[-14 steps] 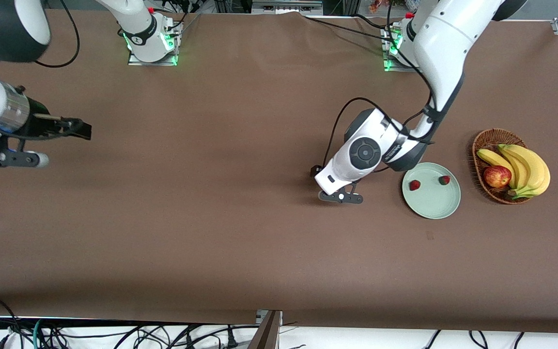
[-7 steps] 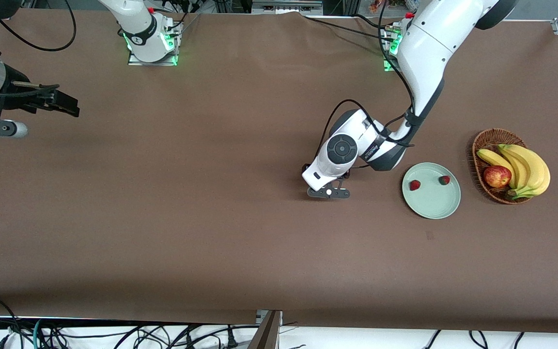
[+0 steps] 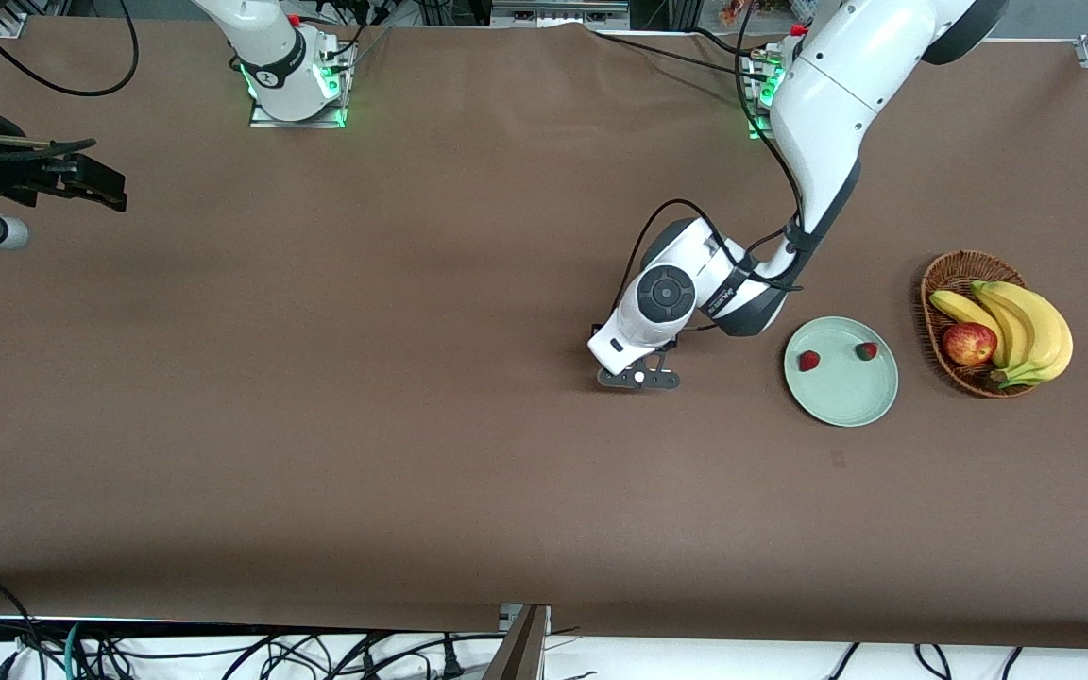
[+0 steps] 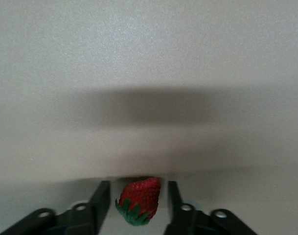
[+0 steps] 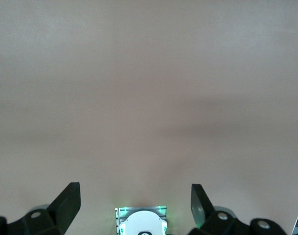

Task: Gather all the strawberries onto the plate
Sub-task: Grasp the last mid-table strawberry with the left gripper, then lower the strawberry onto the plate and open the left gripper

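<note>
The pale mint-green plate [image 3: 844,389] lies near the left arm's end of the table with two strawberries on it, one [image 3: 808,361] and another [image 3: 868,351]. My left gripper [image 3: 638,379] is down at the table beside the plate, toward the right arm's end. In the left wrist view, the left gripper [image 4: 138,189] is open, and the third strawberry [image 4: 139,199] lies between its fingers with a gap on each side. That berry is hidden in the front view. My right gripper [image 3: 95,184] waits open and empty at the right arm's end of the table; it also shows in the right wrist view [image 5: 134,192].
A brown wicker basket [image 3: 946,276] with bananas [image 3: 1026,326] and a red-yellow apple [image 3: 969,343] stands beside the plate, at the left arm's end. The right arm's base [image 5: 140,223] shows in the right wrist view.
My left gripper has moved a little away from the plate toward the right arm's end and settled low. My right gripper has drawn back toward the table's edge at its own end.
</note>
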